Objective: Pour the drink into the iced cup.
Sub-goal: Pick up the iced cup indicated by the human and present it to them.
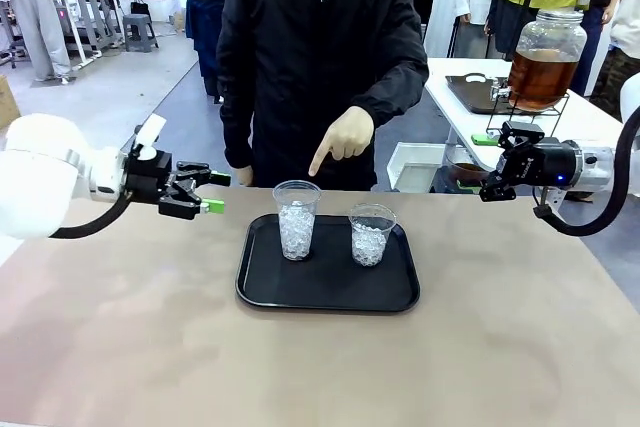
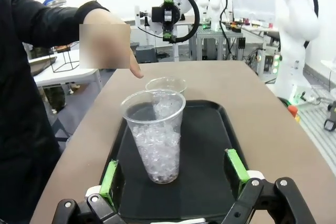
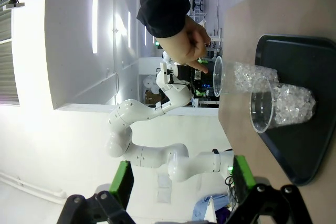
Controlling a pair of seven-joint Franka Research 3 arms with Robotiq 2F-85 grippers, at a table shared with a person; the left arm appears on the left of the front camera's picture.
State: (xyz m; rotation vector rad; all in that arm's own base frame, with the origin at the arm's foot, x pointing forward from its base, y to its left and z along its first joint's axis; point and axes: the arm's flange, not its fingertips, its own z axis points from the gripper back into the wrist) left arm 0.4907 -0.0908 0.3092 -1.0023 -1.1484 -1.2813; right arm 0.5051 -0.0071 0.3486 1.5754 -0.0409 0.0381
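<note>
Left tool (image 1: 213,192), right tool (image 1: 497,165) both apart, empty. Hand (image 1: 345,137) points at tall cup (image 1: 297,219). Risk: hard squeeze buckles thin cup, ice spills; short cup (image 1: 371,235) knocked.

Left gripper (image 1: 214,192) open, right gripper (image 1: 495,165) open, both hovering, right one higher

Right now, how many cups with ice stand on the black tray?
2. The taller cup stands on the tray's left part, below the person's pointing hand; the shorter cup stands to its right. None looks hidden.
</note>
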